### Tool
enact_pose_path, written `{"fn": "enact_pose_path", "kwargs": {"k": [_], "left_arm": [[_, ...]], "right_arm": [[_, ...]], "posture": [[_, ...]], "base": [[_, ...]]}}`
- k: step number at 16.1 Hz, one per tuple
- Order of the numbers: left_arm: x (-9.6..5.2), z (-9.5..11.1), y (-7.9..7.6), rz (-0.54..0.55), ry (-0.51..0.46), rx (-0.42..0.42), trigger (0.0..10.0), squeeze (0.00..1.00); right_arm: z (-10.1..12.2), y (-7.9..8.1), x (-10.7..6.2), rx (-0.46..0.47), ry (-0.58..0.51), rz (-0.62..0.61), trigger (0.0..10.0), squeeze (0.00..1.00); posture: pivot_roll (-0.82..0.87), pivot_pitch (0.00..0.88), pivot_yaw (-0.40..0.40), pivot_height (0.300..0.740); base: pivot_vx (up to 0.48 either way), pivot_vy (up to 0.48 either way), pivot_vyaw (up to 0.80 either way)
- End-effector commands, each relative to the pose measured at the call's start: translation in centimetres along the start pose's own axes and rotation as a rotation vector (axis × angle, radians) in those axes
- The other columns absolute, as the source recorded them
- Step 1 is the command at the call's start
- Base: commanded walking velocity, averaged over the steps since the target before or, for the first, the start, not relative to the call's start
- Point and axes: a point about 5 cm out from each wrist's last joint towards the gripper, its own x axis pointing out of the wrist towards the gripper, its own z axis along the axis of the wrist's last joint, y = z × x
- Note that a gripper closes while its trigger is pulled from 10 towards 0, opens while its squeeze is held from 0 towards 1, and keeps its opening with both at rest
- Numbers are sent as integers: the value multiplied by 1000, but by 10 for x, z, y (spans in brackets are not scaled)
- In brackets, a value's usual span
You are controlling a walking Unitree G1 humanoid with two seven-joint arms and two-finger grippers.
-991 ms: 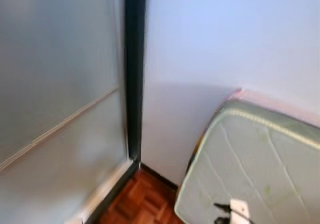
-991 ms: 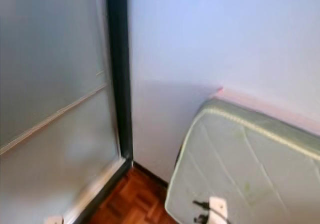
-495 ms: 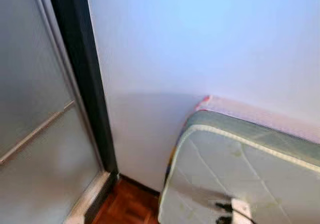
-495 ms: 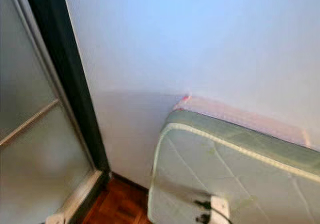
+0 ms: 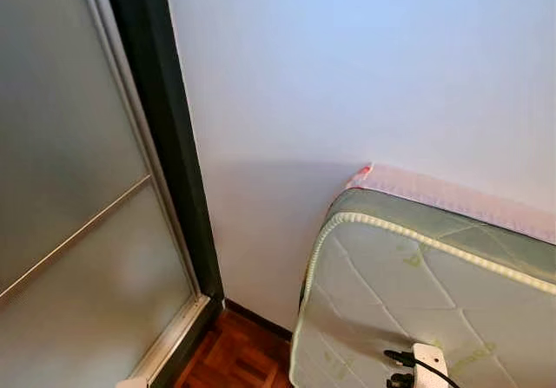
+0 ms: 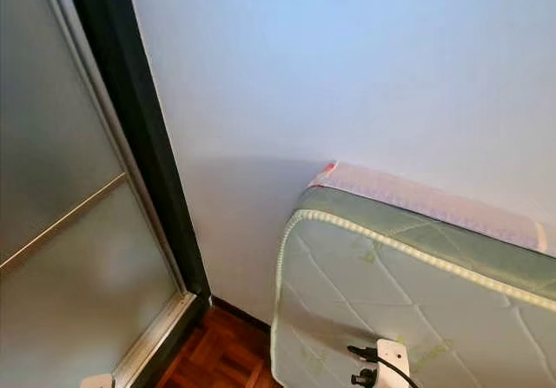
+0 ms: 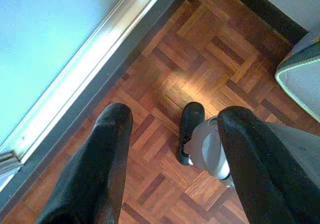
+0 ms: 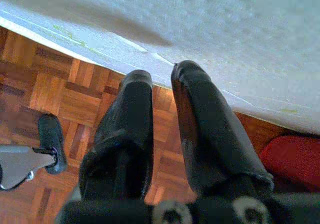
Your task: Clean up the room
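Room: corner w/ white wall (image 5: 347, 67), frosted sliding door (image 5: 69, 188) in dark frame (image 5: 169, 145) on robot's left, parquet floor (image 7: 200, 68) below.
Mattress: mattress (image 5: 417, 292) stands on edge, leaning on wall at robot's right; long top edge runs along wall, pink layer behind it. Fills the right side of the corner.
Right arm: white part (image 5: 428, 360) w/ black plug + cord, in front of mattress face, low in head view.
Left gripper: left gripper (image 7: 172, 154) hangs pointing down at floor; fingers (image 7: 102, 164) spread wide, nothing between them. Robot foot (image 7: 192, 129) below it.
Right gripper: right gripper (image 8: 162, 98) hangs beside mattress face; fingers (image 8: 200, 124) nearly together, slim gap, holding nothing.
Red thing: red item (image 8: 290, 159) on floor, just beside mattress edge, near right gripper; can't tell what it is.
Key relation: my guess, red item is the only pickup candidate; lies on right arm's side, so right arm nearer. Long axis not clear.
Edges/room: mattress crowds right, door track (image 7: 85, 63) bounds left; open parquet between, narrow. Likely needs to turn before any reach.
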Motion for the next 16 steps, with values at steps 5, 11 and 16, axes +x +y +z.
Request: {"fn": "enact_pose_path", "kwargs": {"k": [5, 11, 16], "left_arm": [[0, -1, 0, -2, 9, 8, 10000, 0], [0, -1, 0, -2, 9, 8, 10000, 0], [0, -1, 0, -2, 9, 8, 10000, 0]], "right_arm": [[7, -2, 1, -8, -13, -6, 10000, 0], [7, -2, 1, -8, -13, -6, 10000, 0], [7, -2, 1, -8, -13, -6, 10000, 0]], "posture": [[204, 0, -69, 740], [204, 0, -69, 740], [204, 0, -69, 740]], "base": [[0, 0, 0], [0, 0, 0], [0, 0, 0]]}}
